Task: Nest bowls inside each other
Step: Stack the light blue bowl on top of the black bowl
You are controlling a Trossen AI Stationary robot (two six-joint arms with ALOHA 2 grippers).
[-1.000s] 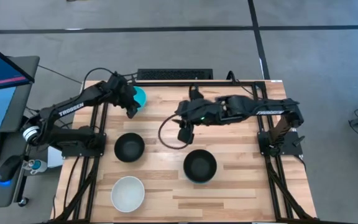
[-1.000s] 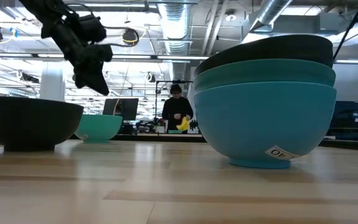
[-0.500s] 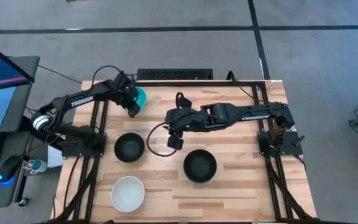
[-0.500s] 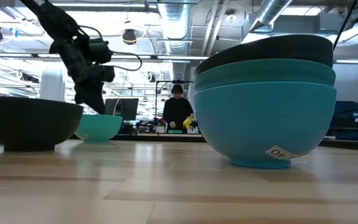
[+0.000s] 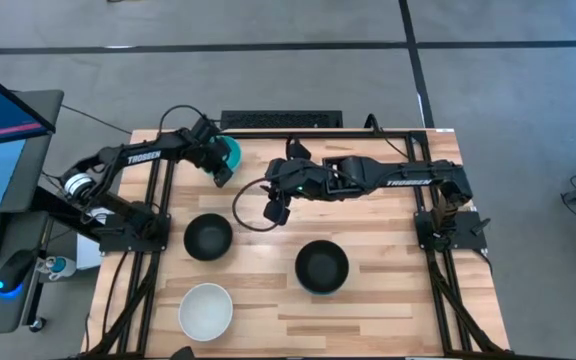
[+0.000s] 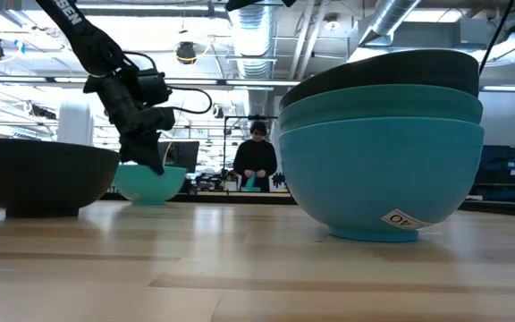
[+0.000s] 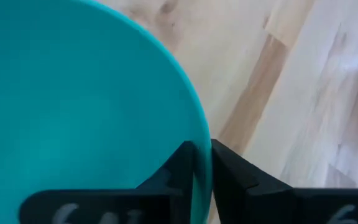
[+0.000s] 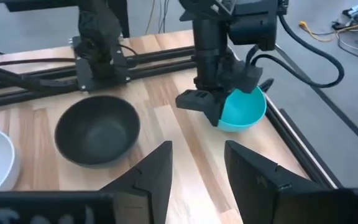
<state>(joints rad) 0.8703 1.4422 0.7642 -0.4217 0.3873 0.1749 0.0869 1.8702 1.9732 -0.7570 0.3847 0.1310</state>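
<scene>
The cyan bowl [image 5: 229, 151] [image 6: 150, 183] [image 8: 245, 109] stands near the table's far-left corner, with my left gripper [image 5: 222, 172] [image 7: 202, 171] shut on its rim. My right gripper [image 5: 275, 211] [image 8: 197, 171] hovers open over the table's middle, touching nothing. A single black bowl [image 5: 208, 237] [image 6: 38, 174] and the white bowl [image 5: 205, 310] rest on their bases at the left. The stack [image 5: 321, 267] [image 6: 381, 143] stands near the middle: black on top, teal-green under it, blue at the bottom on the wood. My left gripper has the cyan bowl by its rim [image 7: 199, 134] on the side toward the table's near edge. One finger [image 7: 179, 168] is inside the bowl and the other [image 7: 229, 174] outside. The fingers come from above, pointing down. The bowl's base looks to be on the table.
Dark metal rails [image 5: 158, 200] run along the table's left and right edges, and a black bar [image 5: 280, 120] lies at the far edge. A loose cable [image 5: 243, 210] hangs under the right arm. A person [image 6: 257, 161] stands far behind the table. Bare wood lies between bowls.
My left gripper has come down toward the cyan bowl and now stands on its rim. My right gripper has moved toward the table's left and slightly toward the far edge, staying open. The other bowls have kept their places.
</scene>
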